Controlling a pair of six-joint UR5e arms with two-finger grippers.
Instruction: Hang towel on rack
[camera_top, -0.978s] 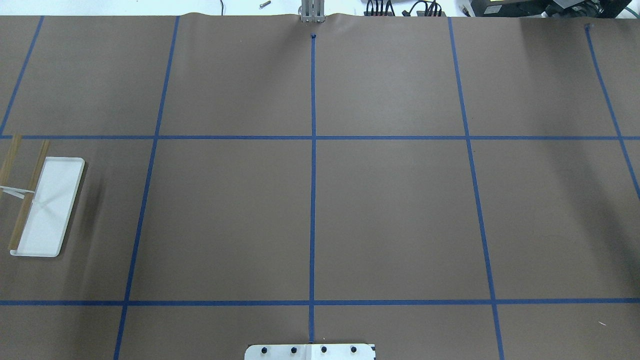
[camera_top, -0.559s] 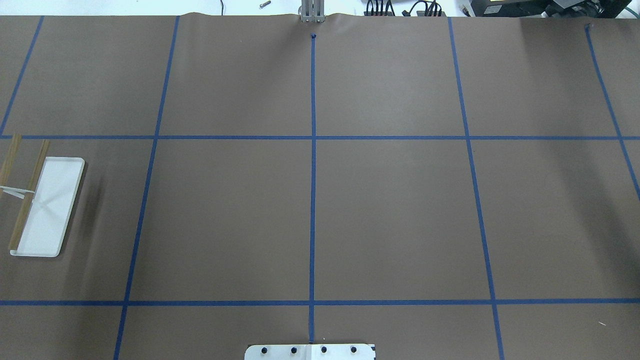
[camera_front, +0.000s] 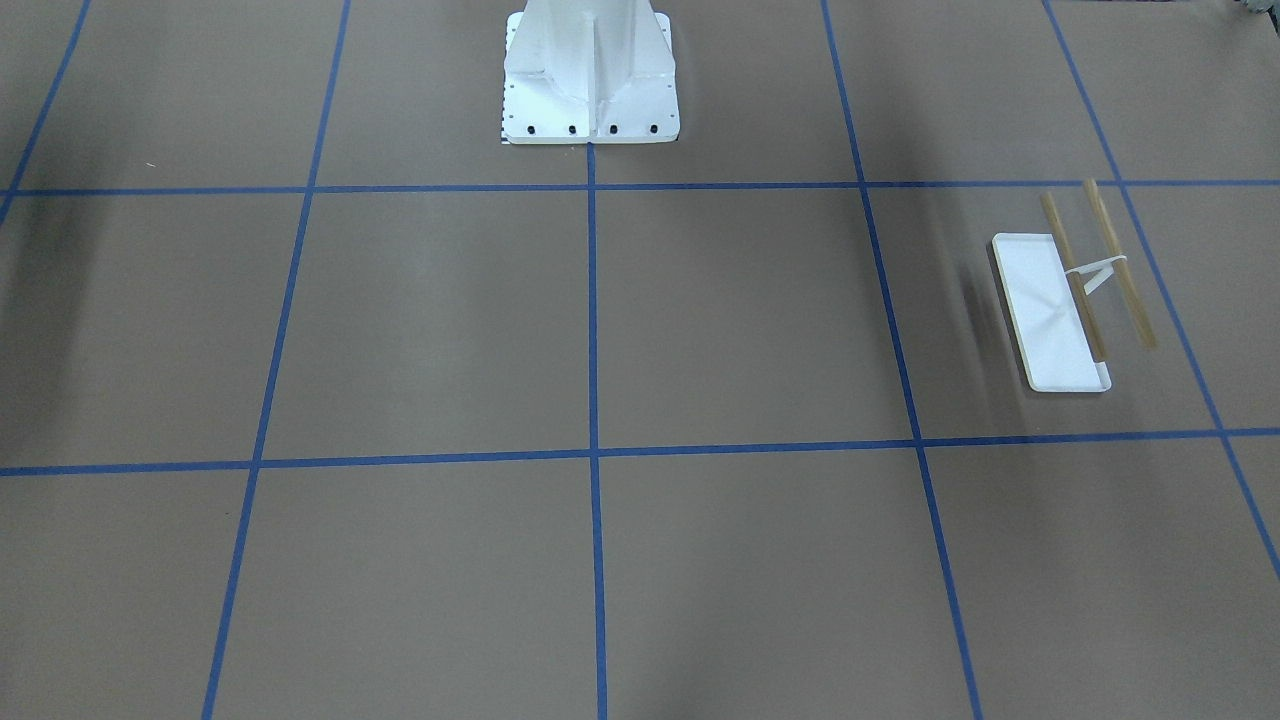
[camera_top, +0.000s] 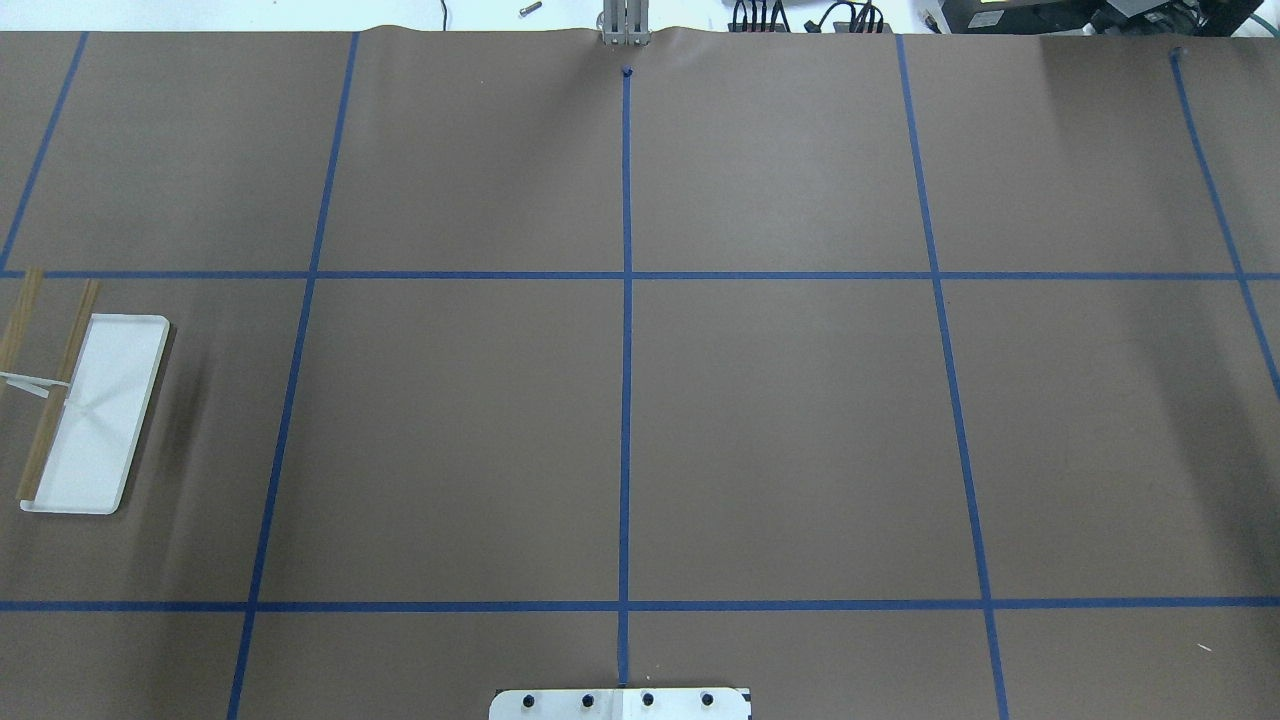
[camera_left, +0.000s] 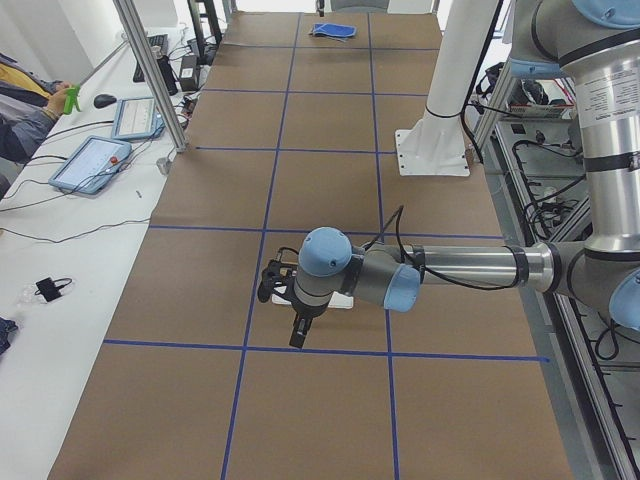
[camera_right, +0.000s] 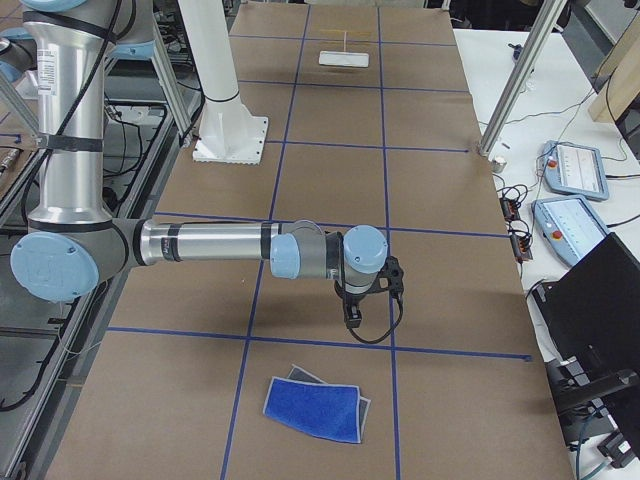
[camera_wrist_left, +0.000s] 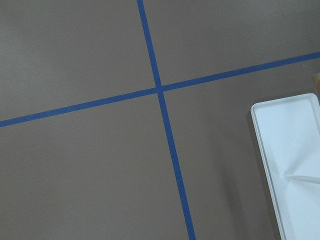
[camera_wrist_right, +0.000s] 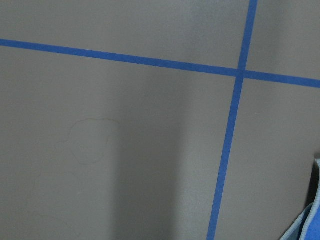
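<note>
No legible text or labels anywhere.

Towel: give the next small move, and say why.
Probably shift the right gripper toward the towel and lower it over an edge. The towel lies loose on the table near that gripper, only its corner shows in the right wrist view, and the rack stands bare at the far end.

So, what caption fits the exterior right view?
Right gripper hangs over the table near the blue towel, with the rack at the far end.
</note>
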